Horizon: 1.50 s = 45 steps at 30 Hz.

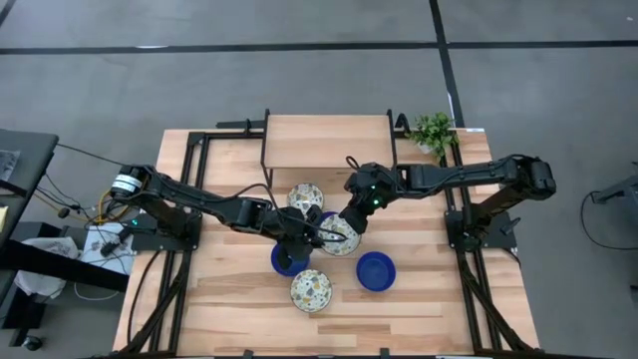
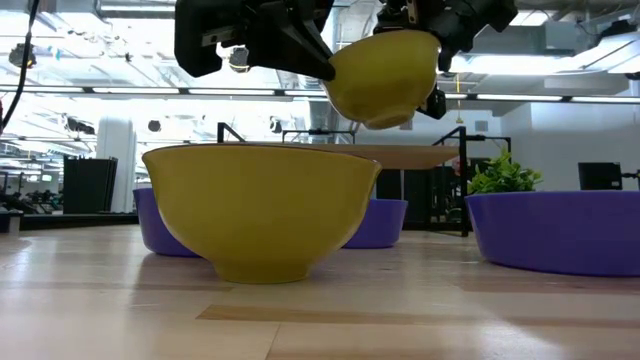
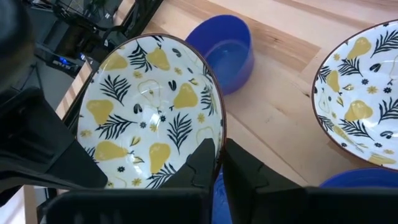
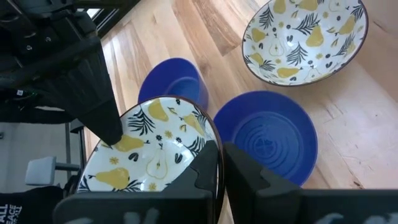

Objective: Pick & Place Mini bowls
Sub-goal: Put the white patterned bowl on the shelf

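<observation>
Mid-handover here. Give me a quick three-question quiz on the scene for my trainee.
1. True or false: the pear-patterned bowl pinched by the right hand rests on the table.
2. The left hand is shut on: A) a blue bowl, B) the rim of that same pear-patterned bowl, C) nothing.
3. Fill in: besides the held one, ___ patterned bowls stand on the table.

Key:
1. False. The low view shows it lifted clear of the table.
2. B.
3. Two: the far bowl and the near bowl.
</observation>
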{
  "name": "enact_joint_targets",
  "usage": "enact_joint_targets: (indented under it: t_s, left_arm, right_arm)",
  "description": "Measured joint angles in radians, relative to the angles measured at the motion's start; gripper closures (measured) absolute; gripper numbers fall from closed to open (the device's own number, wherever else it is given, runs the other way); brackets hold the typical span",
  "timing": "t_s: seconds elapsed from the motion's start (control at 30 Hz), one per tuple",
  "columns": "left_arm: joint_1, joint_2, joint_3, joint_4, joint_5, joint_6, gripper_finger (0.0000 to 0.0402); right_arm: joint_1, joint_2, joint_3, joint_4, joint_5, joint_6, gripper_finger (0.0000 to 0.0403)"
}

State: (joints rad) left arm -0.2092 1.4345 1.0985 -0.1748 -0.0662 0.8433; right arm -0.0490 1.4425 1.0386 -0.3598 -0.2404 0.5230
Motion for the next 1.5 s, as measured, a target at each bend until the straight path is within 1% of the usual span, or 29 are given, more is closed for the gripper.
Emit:
enact_joint_targets:
  t_s: [0.67,0.77,0.97,1.07,1.2,1.5]
  left_arm:
    - [0.001,0.000,0.000,0.000,-0.003,-0.010,0.0385]
    - [0.001,0.000,0.000,-0.002,-0.004,-0.012,0.0385]
    - [0.002,0.000,-0.001,-0.005,-0.010,-0.018,0.0385]
    - [0.003,0.000,-0.001,-0.005,-0.010,-0.018,0.0385]
    - [0.003,0.000,-0.001,-0.006,-0.010,-0.018,0.0385]
    - [0.005,0.000,-0.001,-0.007,-0.016,-0.025,0.0386]
  right_arm:
    - [0.000,0.000,0.000,-0.003,0.001,-0.008,0.0389]
    - [0.001,-0.001,0.000,-0.003,0.001,-0.011,0.0374]
    - [0.001,-0.001,0.000,-0.006,0.000,-0.011,0.0326]
    - [0.001,-0.001,0.000,-0.006,0.000,-0.011,0.0311]
    - [0.001,-0.001,0.000,-0.004,0.001,-0.010,0.0304]
    - [-0.038,-0.001,0.000,-0.001,-0.005,-0.009,0.0305]
